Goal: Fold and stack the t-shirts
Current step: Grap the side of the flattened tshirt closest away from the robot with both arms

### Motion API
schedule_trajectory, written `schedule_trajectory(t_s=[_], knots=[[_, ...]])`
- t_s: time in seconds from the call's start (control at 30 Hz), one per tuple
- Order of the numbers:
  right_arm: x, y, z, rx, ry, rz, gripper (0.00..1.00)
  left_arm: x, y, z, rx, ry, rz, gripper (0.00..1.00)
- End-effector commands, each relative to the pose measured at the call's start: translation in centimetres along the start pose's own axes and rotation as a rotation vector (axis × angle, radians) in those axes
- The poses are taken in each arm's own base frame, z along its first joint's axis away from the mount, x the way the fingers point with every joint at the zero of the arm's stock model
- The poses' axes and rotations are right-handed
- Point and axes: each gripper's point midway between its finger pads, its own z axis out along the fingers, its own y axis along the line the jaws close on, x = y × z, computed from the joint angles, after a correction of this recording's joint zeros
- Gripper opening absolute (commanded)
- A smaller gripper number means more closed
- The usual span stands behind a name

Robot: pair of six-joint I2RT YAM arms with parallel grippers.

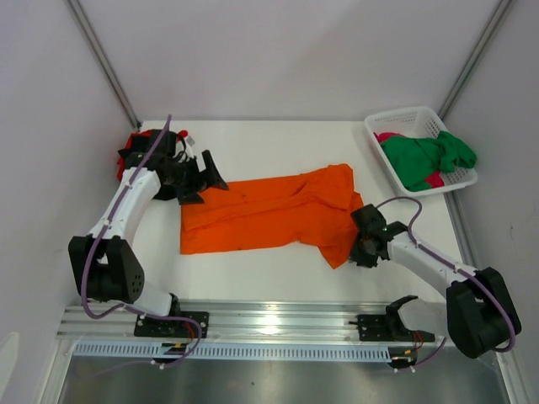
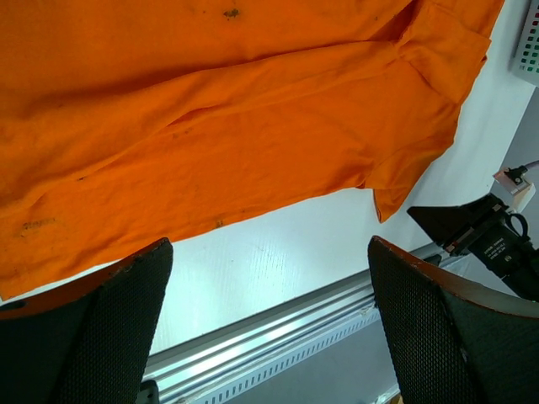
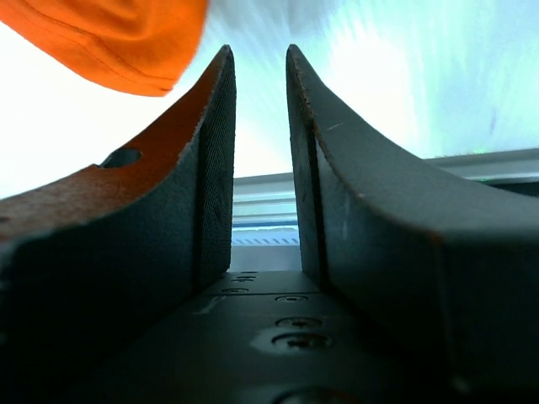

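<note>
Left claw (image 1: pixel 206 179) was seen fully open and empty at the hem end of the orange t-shirt (image 1: pixel 269 210). Right claw (image 3: pixel 257 63) was narrowly parted, empty, just beside the near sleeve. Shirt was laid on the bench (image 1: pixel 278 143), long axis left-right, sleeves rightward. Fold step judged in hand; edges to be pinched next.

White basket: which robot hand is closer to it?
Right. The right gripper is in front of the basket, beside the orange t-shirt; the left gripper is at its opposite end.
</note>
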Motion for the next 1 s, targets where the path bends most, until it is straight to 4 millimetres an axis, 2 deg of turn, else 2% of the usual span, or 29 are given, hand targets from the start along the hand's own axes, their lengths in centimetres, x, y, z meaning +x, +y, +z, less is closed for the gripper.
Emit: schedule_trajectory(t_s=[0.0,0.17,0.27,0.63,0.97], knots=[[-0.2,1.6,0.5,-0.061,-0.009,0.022,0.30,0.2,-0.6,-0.5,0.023,-0.019,0.021,0.99],[-0.8,3.7,0.9,-0.160,-0.026,0.028,0.30,0.6,-0.3,-0.4,0.016,-0.015,0.018,1.00],[-0.6,4.2,1.0,-0.194,-0.023,0.033,0.31,0.8,-0.1,-0.5,0.008,-0.016,0.022,0.99],[0.6,3.6,1.5,-0.199,0.010,0.058,0.30,0.7,-0.2,-0.9,0.000,-0.024,0.033,0.99],[1.3,2.2,0.0,-0.160,0.029,0.054,0.31,0.7,0.0,-1.2,-0.014,-0.024,0.040,0.99]])
